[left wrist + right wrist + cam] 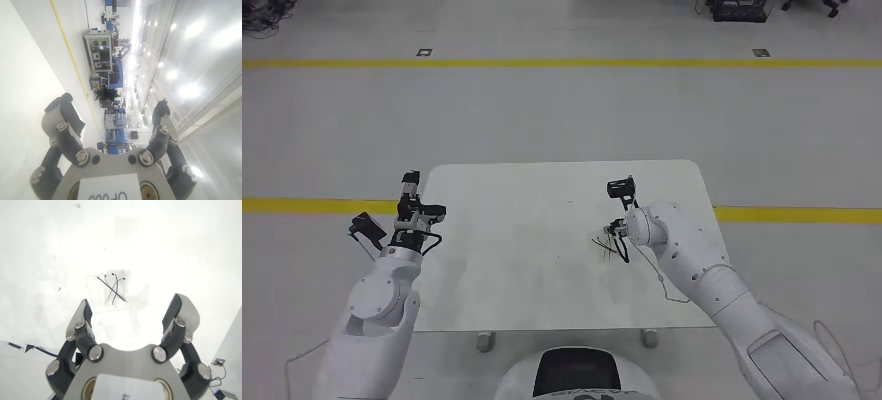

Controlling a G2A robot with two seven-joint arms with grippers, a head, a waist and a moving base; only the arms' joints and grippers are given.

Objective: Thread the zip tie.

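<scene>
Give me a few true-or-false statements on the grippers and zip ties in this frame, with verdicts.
1. The black zip ties lie crossed on a clear sheet. True.
2. The right gripper is open and empty. True.
3. The left gripper is shut on a zip tie. False: it is open and empty, at the table's left edge.
4. The zip ties lie beside the left arm. False: they lie by the right gripper, on the table's right half.
</scene>
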